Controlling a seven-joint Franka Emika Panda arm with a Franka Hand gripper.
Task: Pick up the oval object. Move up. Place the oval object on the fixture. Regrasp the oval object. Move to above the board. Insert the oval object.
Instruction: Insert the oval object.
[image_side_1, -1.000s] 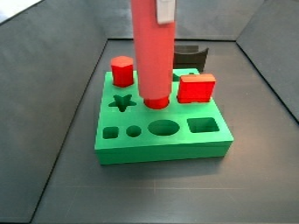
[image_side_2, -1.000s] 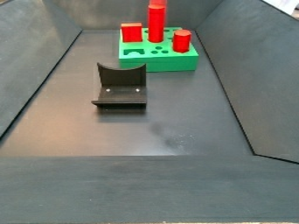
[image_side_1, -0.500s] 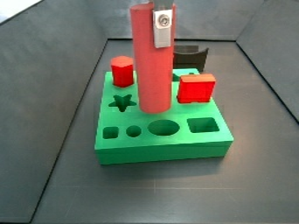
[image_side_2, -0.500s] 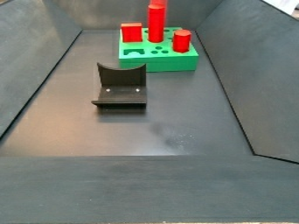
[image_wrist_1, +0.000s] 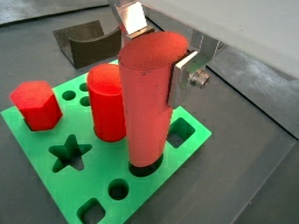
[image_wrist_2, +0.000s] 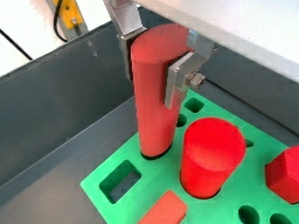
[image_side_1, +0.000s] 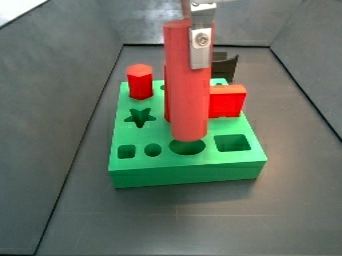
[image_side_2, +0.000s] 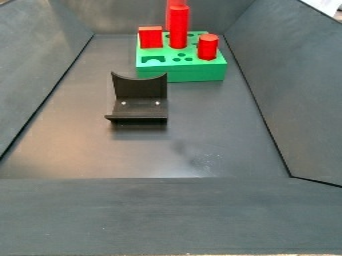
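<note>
The dark grey floor (image_side_2: 174, 150) fills most of a side view, walled on both sides. At the upper centre of that frame sits the board (image_side_2: 183, 64), a bright green block; in a side view it occupies the lower middle (image_side_1: 187, 160) with a star hole, a small round hole, an oval hole and square holes in its top.

The fixture (image_side_2: 136, 98), a black bracket with a curved notch, stands left of centre in a side view, well apart from the board; in a wrist view it shows behind the board (image_wrist_1: 84, 41), and in a side view only its dark top peeks out behind the pegs (image_side_1: 222, 63).

The oval object (image_side_1: 186, 85) stands upright above the centre of the board, its lower end at the oval hole. Both wrist views show its foot just above the oval hole.

The end effector (image_wrist_1: 159, 48) pinches the oval object near its top, silver plates pressed on opposite sides, seen also in a wrist view (image_wrist_2: 156, 48).

A thick round red cylinder (image_wrist_2: 211, 156) stands just beside the oval object. A short red hexagonal peg (image_wrist_1: 37, 105) stands at a board corner, and a red square block (image_side_1: 225, 100) sits right of the peg.
</note>
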